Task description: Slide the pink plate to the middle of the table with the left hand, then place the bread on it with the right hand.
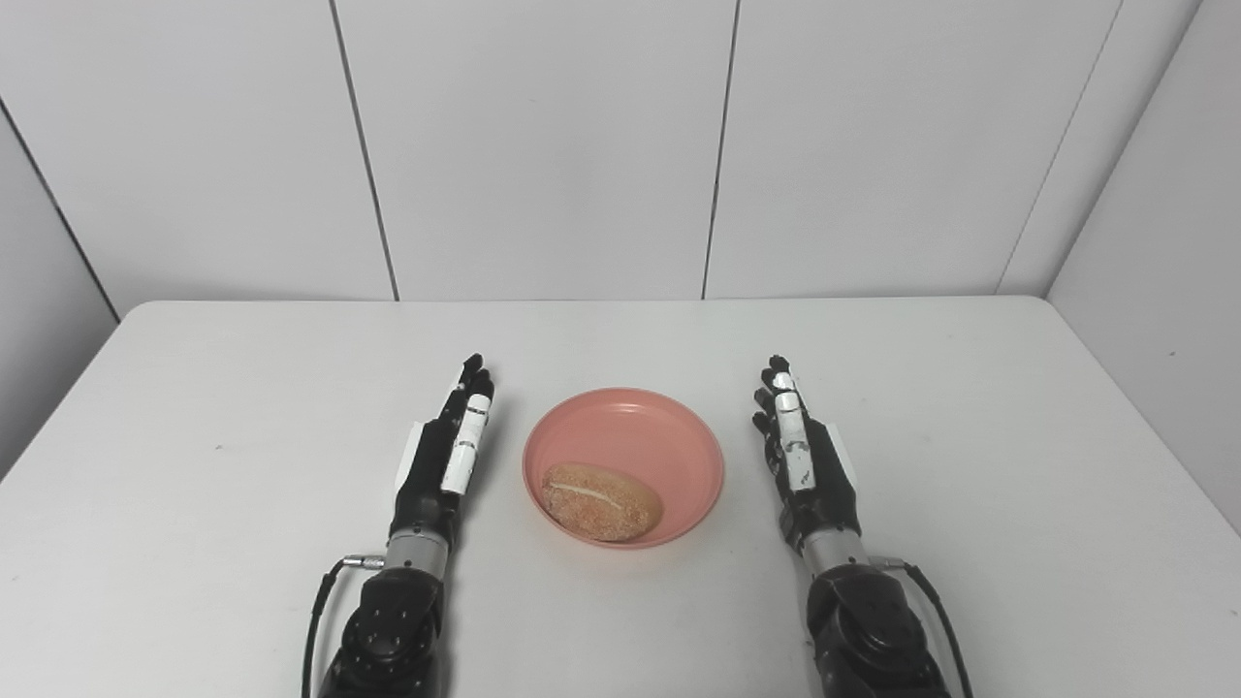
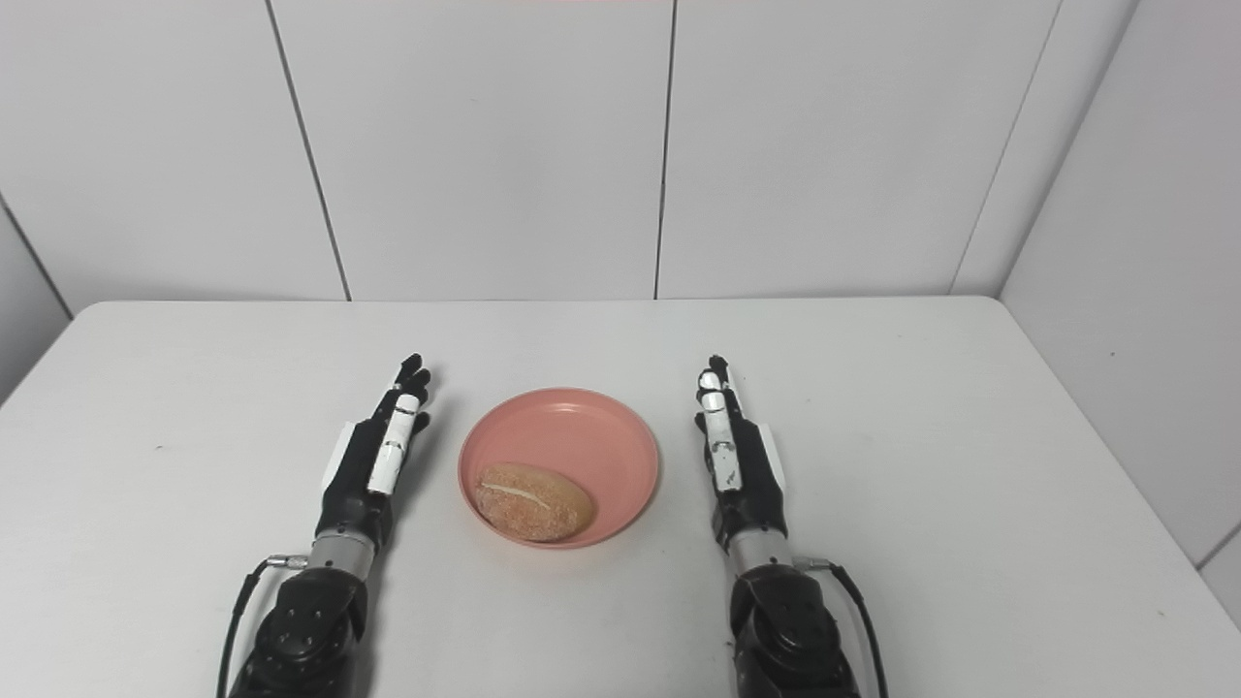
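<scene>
The pink plate (image 1: 648,427) sits in the middle of the white table (image 1: 194,407), between my two hands. A brown bread roll (image 1: 601,501) lies inside it, toward its near left side. My left hand (image 1: 448,454) rests on the table just left of the plate, fingers stretched out flat, open and holding nothing. My right hand (image 1: 803,456) lies a little to the right of the plate in the same flat pose, also open. Neither hand touches the plate or the bread.
Grey wall panels (image 1: 543,145) stand behind the table's far edge, and a side wall (image 1: 1163,242) runs along its right edge. Thin cables loop out from both wrists near the table's front.
</scene>
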You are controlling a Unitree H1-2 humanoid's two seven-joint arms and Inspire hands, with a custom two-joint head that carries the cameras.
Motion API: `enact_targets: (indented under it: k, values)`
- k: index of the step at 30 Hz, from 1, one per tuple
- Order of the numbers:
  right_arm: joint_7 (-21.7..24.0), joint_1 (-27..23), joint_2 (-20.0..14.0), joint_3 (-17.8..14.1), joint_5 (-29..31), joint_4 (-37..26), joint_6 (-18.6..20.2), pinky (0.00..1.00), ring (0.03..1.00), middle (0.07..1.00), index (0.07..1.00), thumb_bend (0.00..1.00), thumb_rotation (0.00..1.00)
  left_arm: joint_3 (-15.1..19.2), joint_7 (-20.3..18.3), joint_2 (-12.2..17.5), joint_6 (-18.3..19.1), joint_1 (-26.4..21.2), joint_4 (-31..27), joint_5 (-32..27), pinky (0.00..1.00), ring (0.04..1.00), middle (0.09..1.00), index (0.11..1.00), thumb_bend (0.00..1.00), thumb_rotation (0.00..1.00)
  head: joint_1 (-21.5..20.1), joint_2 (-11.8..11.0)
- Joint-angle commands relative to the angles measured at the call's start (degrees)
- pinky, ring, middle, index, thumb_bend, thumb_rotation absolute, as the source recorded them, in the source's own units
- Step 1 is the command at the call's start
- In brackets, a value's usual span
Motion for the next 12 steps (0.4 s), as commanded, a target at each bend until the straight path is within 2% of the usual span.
enact_targets:
  k: [1,12]
  values:
    - [0.58,-1.37,0.47,0.1,0.23,-1.9,0.57,1.0,0.997,1.0,1.0,0.58,1.0,0.09,-0.15,0.53,-1.5,-0.94,-1.51,-0.36,0.99,0.984,0.973,0.952,0.53,1.0,0.04,0.09]
    - [0.85,-1.59,0.3,0.38,0.02,-1.53,-0.12,1.0,0.992,1.0,1.0,0.57,1.0,0.54,-1.06,0.34,-1.01,-0.9,-1.83,-2.71,0.99,0.99,0.977,0.955,0.53,1.0,0.03,0.23]
